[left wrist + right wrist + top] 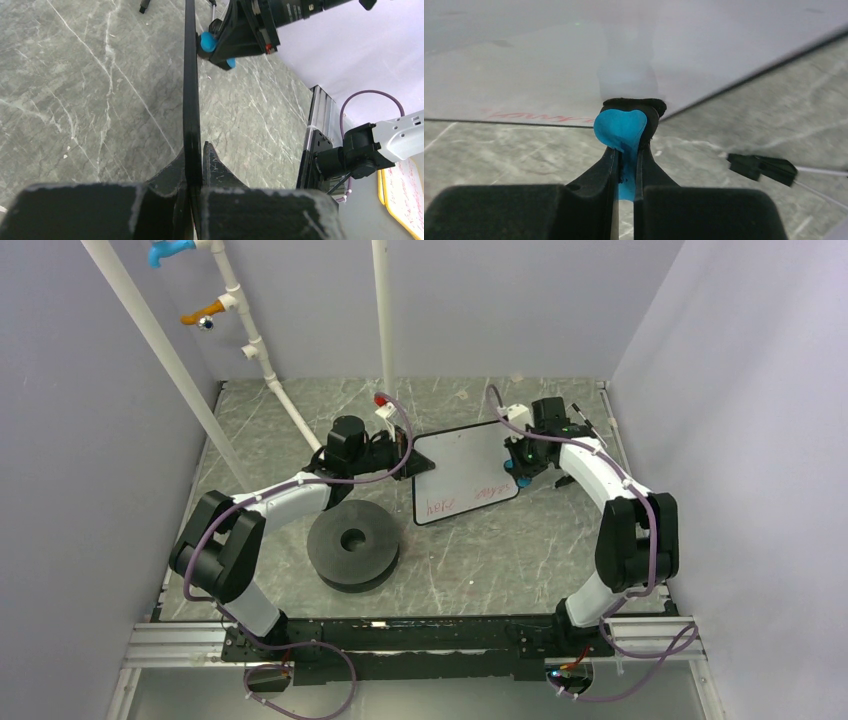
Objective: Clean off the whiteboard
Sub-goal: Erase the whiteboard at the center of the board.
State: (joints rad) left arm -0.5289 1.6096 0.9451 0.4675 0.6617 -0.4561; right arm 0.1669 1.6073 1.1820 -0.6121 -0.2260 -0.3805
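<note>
The whiteboard (465,472) is white with a thin black edge and is held tilted above the table. Red handwriting remains along its near edge. My left gripper (405,448) is shut on the board's left edge; in the left wrist view the board (190,90) runs edge-on between the fingers (192,172). My right gripper (520,466) is shut on the blue-and-black eraser (621,131) and presses its black pad against the board's right part (549,70). The eraser also shows in the left wrist view (206,42).
A black disc (354,543) with a centre hole lies on the table near the left arm. White pipes (262,360) stand at the back left. A thing with thin pale rods and black ends (764,168) lies on the table right of the board. Aluminium rails (400,638) edge the table.
</note>
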